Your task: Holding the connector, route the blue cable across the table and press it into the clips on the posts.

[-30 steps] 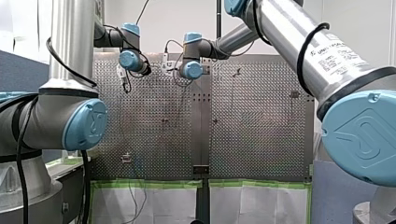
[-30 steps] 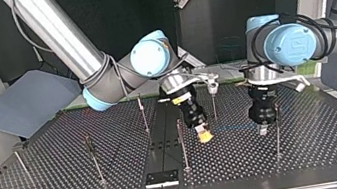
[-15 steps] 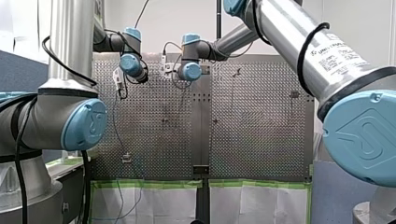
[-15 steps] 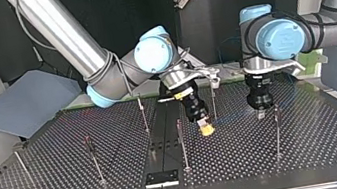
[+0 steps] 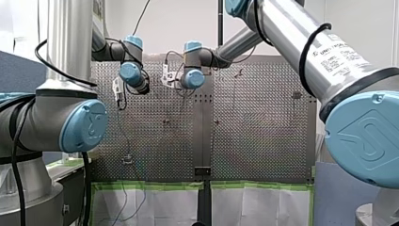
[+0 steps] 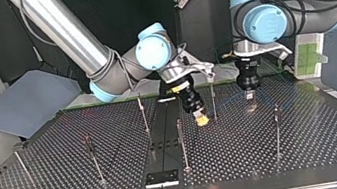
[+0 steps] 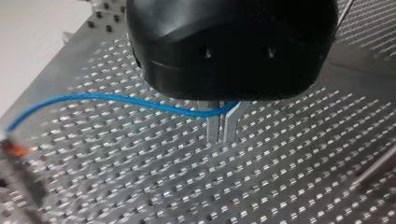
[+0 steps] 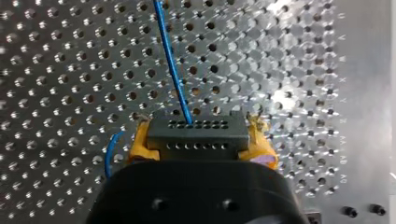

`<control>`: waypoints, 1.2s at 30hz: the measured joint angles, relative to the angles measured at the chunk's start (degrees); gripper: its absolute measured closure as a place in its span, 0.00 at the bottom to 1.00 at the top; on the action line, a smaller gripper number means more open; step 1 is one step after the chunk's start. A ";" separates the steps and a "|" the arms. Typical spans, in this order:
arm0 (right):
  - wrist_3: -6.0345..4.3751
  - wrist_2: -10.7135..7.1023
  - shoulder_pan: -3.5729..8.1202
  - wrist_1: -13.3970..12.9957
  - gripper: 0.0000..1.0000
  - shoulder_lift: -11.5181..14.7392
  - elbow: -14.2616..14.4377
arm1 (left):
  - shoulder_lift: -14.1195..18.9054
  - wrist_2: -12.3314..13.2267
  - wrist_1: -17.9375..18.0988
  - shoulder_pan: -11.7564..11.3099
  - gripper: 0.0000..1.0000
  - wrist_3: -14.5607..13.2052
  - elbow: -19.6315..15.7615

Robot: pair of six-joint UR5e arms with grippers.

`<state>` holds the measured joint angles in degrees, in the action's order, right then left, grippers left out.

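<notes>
Blue cable (image 7: 116, 99): thin, smooth round sheath. It leaves from between the left gripper's (image 7: 221, 139) fingers and arcs off to one side over the table (image 7: 289, 186). Left gripper: black rounded housing and two flat bare-metal fingers (image 7: 212, 133), pinched narrow on the cable and pointing down at the plate.

Right gripper (image 8: 198, 125): yellow pads (image 8: 140, 144) clamped on both sides of the connector (image 8: 196, 140), a dark grey rectangular block with two rows of small holes. Cable exits its front face and runs straight ahead of the gripper. Short blue loop shows beside one pad.

Table: shiny metal plate with a regular grid of round holes.

Top view: right arm's wrist is tilted, gripper angled down, tip just beside one of the thin metal posts (image 6: 213, 103). Left arm's wrist is vertical, gripper straight down. Cable is barely visible there, and the clips on the post tips are too small to make out. Front view: both grippers too small and cluttered to read.
</notes>
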<state>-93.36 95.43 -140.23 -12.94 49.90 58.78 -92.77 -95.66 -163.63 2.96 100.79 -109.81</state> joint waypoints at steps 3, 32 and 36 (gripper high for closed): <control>0.00 0.04 0.10 -0.01 1.00 0.00 0.83 | -0.02 0.16 1.61 0.48 1.00 0.42 -1.69; 0.45 -0.30 -0.16 -0.10 1.00 -0.12 9.59 | -7.17 -5.43 8.23 2.38 1.00 0.93 -6.52; 0.49 -0.31 -0.16 -0.14 1.00 -0.16 10.82 | -7.25 -5.41 9.52 2.37 1.00 1.26 -7.45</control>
<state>-92.88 95.12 -140.39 -13.07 49.74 69.60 -100.01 -101.08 -154.11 5.32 102.06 -117.26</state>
